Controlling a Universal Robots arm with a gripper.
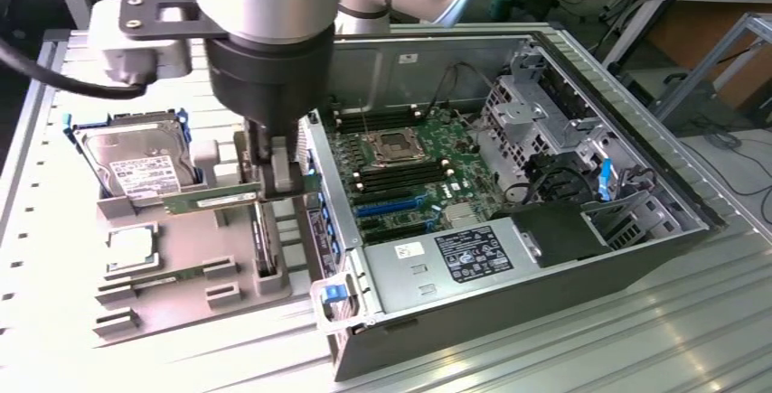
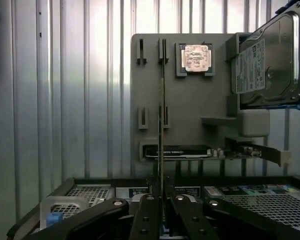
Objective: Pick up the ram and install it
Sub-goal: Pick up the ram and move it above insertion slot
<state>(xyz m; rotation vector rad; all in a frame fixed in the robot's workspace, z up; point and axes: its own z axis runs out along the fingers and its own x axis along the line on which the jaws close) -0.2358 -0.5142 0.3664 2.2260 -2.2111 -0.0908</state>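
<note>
1. Grip state: The black two-finger gripper (image 1: 275,185) (image 2: 162,200) is pressed together on the long, narrow green ram stick (image 1: 211,201) (image 2: 162,100). It pinches the ram's flat faces close to one end.
2. Position: The ram hangs edge-up over the flat grey plastic fixture plate (image 1: 199,244) (image 2: 190,105), near the plate edge that faces the open grey metal computer case (image 1: 519,307). It appears clear of the plate's slots, though light contact cannot be ruled out from where I stand.
3. Risk, rotation in the grip: The hold is off-centre, so most of the ram's length projects unsupported. A jolt may, in my judgement, let the free end droop or the stick pivot between the pads.
4. Risk, neighbouring part: The silver hard drive in its blue carrier (image 1: 133,163) (image 2: 270,55) stands just beside the free end, at the plate's far edge. A sideways swing could strike it.
5. Risk, case rim: The case wall stands between the plate and the large green motherboard (image 1: 417,199). A low carry would clip that rim and shift the ram.
6. Risk, seating: The black memory slots (image 1: 392,179) are narrow and lie close beside the square metal processor socket (image 1: 396,145). A tilted or twisted ram would likely miss the slot. Downward force applied then could bend the stick or stress the board.
</note>
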